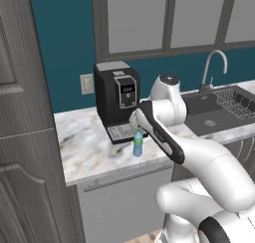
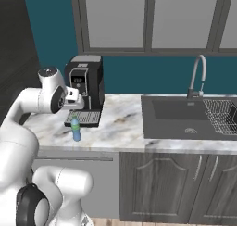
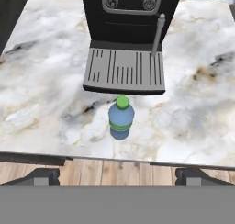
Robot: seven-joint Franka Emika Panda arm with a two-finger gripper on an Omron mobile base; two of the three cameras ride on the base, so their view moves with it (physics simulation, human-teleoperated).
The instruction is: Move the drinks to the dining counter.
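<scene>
One of the drinks, a small blue-green bottle (image 3: 121,116) with a green cap, stands upright on the marble worktop (image 3: 41,103), just in front of the coffee machine's drip tray (image 3: 124,71). The same bottle (image 1: 138,143) (image 2: 76,128) appears in both base views, near the worktop's front edge. My gripper (image 3: 118,176) hangs above and slightly in front of the bottle, open, with nothing between its two fingertips (image 3: 43,176). The dining counter is out of view.
A black coffee machine (image 1: 117,97) stands against the teal wall behind the bottle. A sink (image 2: 178,114) with a curved tap (image 2: 198,74) and a wire dish rack (image 2: 222,114) lies to the right. A tall dark cabinet (image 1: 25,137) borders the worktop's left end.
</scene>
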